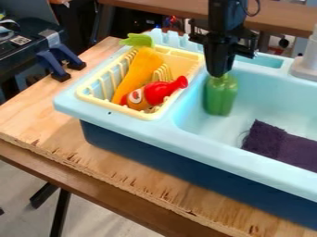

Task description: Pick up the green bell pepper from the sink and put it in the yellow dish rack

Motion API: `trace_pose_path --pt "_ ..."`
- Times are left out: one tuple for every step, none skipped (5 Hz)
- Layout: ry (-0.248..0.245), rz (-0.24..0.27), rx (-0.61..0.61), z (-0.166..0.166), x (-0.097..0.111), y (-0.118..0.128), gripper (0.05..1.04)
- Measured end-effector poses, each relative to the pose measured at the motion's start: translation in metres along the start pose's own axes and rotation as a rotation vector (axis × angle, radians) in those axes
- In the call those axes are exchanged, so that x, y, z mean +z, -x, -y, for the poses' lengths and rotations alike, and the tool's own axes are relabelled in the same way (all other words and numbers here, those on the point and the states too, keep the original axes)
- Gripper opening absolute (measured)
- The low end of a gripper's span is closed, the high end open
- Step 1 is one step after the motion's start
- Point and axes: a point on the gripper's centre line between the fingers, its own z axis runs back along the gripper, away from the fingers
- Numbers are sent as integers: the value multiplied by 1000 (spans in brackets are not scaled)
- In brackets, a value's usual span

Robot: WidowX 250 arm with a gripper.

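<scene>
While the black two-finger hand (pixel 218 75) points straight down over the light-blue plastic sink (pixel 186 139), it grips a green, ridged toy pepper (pixel 220 98) by its top.

The black arm (pixel 225 16) comes in from the top edge, right of the middle, its lower part nearly upright. At its end the black gripper (pixel 218 75) points almost straight down (no strong tilt shows), its two fingers drawn close together in a narrow taper, gripping at the tips.
</scene>
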Motion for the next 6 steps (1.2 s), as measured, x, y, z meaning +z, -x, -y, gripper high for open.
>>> trace_pose_path --pt "28 169 -91 4 50 8 87" --pt "22 251 -128 -1 69 15 87" --pt "8 234 -127 -9 69 18 87" --pt "-20 249 -87 -27 78 17 87" --pt "-34 292 -13 -53 91 22 87" --pt "-52 325 33 -70 107 31 87"
